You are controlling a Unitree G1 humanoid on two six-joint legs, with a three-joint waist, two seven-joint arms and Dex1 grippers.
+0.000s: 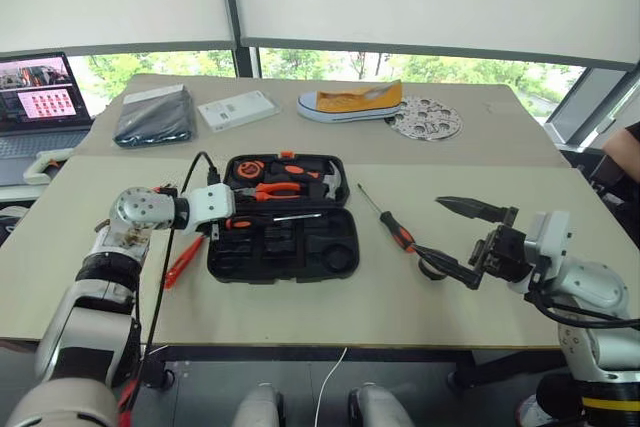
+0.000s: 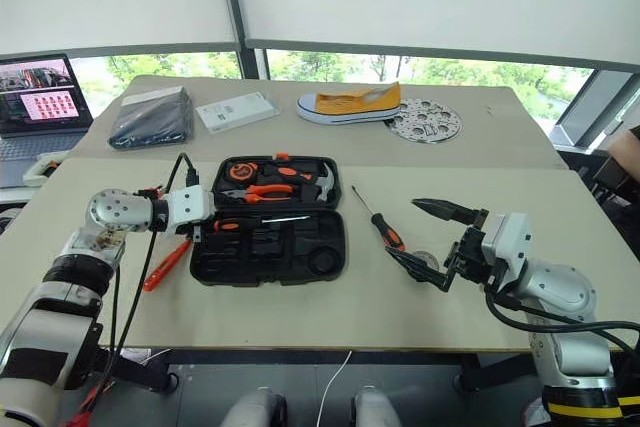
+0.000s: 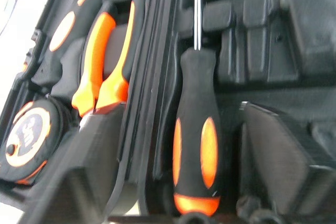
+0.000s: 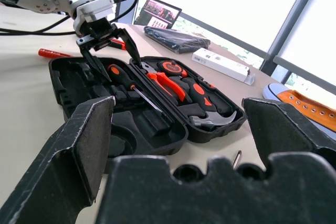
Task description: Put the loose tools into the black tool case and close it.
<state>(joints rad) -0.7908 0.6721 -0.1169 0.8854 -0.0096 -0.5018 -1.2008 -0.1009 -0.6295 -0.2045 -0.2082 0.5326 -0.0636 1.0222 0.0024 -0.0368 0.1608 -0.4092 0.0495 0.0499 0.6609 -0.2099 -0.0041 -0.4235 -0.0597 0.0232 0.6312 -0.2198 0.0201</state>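
The black tool case [image 1: 310, 259] lies open in the middle of the table. A black-and-orange screwdriver [image 3: 194, 129] rests inside it by the hinge. My left gripper [image 4: 122, 72] hovers over that handle, open, its fingers either side of it and not gripping. A second black-and-orange screwdriver [image 1: 386, 218] lies on the table right of the case. A slim orange-red tool [image 1: 183, 260] lies on the table left of the case. My right gripper [image 1: 430, 227] stands open right of that second screwdriver, above a small dark round thing [image 2: 426, 263], and holds nothing.
Orange-handled pliers [image 1: 276, 190], a hammer [image 1: 330, 181] and a tape measure [image 3: 29, 137] sit in the case's far half. At the back lie a dark pouch [image 1: 153, 115], a white box [image 1: 237, 110], a shoe [image 1: 352, 102] and a perforated disc [image 1: 426, 118]. A laptop [image 1: 38, 97] stands far left.
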